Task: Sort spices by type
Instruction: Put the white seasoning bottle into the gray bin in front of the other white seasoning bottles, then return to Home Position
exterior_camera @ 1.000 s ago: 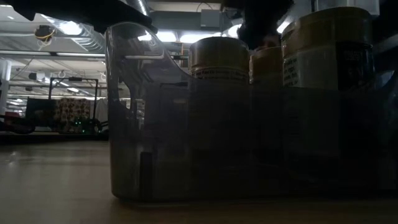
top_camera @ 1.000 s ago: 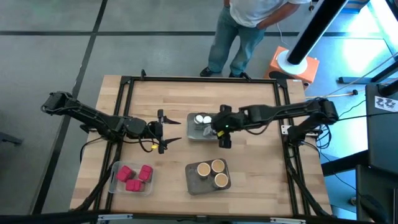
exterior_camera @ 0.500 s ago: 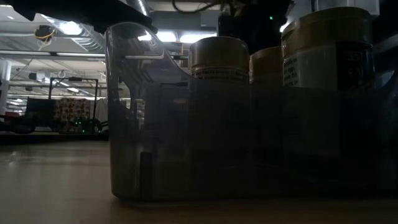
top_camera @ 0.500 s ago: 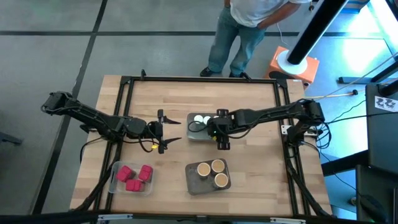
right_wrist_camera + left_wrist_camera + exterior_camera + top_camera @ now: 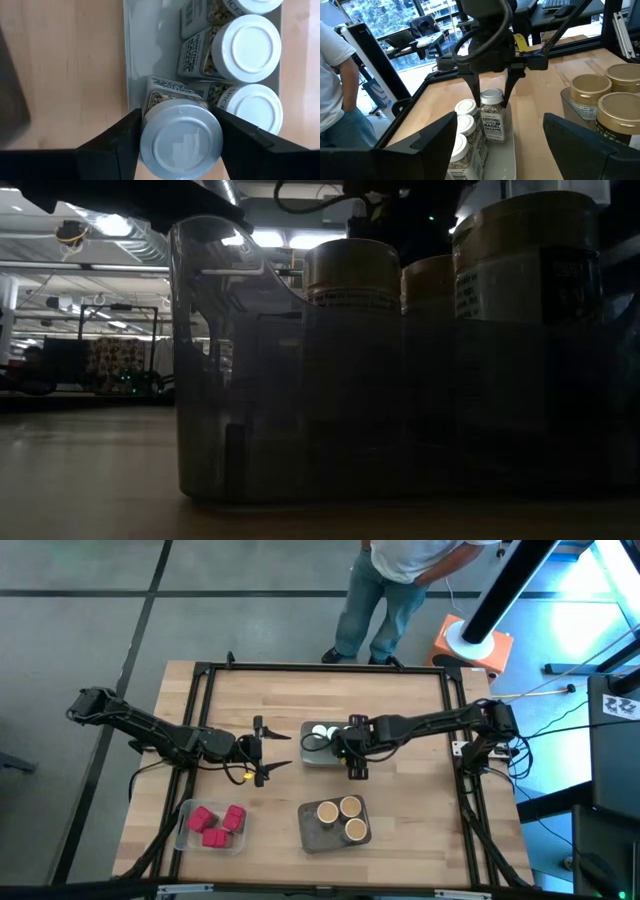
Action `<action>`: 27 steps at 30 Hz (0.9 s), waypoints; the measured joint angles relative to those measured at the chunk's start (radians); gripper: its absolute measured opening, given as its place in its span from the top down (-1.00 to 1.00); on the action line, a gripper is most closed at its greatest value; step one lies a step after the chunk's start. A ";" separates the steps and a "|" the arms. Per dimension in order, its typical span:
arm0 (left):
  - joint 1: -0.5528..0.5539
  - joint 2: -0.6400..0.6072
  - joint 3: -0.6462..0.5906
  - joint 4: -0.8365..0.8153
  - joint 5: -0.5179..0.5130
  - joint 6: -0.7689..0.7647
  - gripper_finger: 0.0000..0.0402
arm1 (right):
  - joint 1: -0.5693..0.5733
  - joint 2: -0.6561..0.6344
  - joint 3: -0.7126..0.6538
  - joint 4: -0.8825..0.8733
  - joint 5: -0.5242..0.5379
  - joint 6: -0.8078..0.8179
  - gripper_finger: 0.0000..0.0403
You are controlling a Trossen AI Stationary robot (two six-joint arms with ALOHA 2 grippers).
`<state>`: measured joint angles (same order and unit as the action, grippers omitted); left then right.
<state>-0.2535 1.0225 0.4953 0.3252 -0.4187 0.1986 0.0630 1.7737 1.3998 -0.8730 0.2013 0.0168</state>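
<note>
Several white-lidded spice jars (image 5: 321, 731) stand in a grey tray (image 5: 311, 757) at the table's middle. My right gripper (image 5: 348, 747) reaches down over this tray and is shut on one more such jar (image 5: 493, 116), next to three others (image 5: 246, 41). Open and holding nothing, my left gripper (image 5: 270, 747) hovers left of the tray. At the near edge, three tan-topped brown cylinders (image 5: 340, 817) stand in a grey tray (image 5: 306, 831). Left of it, red packets (image 5: 213, 821) lie in a clear tray (image 5: 184, 837). My right gripper pinches the jar at its white lid (image 5: 150, 142), one finger (image 5: 475, 90) on each side. The fingers come steeply from above. The jar stays about upright, its lower end (image 5: 496, 136) down inside the tray; I cannot tell whether it rests on the tray's floor.
A black frame (image 5: 200, 675) runs round the wooden table. Beyond the far edge stands a person (image 5: 385, 600). In the low view the cylinder tray (image 5: 240, 380) fills the foreground. Bare wood (image 5: 400, 790) lies right of the trays.
My right gripper has come down and a little toward the table's left over the jar tray, tipping to point more steeply downward. The jar has gone down with it into the tray.
</note>
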 joint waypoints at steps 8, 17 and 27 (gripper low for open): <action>0.000 0.000 0.000 0.000 0.000 0.000 -0.40 | -0.001 0.011 0.000 -0.008 -0.009 0.001 -0.14; -0.001 0.000 0.000 0.001 0.000 0.000 -0.40 | 0.000 0.043 -0.001 -0.015 -0.006 0.001 -0.31; -0.001 0.000 0.000 0.000 0.000 0.000 -0.40 | 0.002 0.043 0.088 -0.087 -0.013 0.004 -0.32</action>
<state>-0.2543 1.0229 0.4950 0.3248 -0.4187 0.1985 0.0650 1.8168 1.4878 -0.9598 0.1880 0.0211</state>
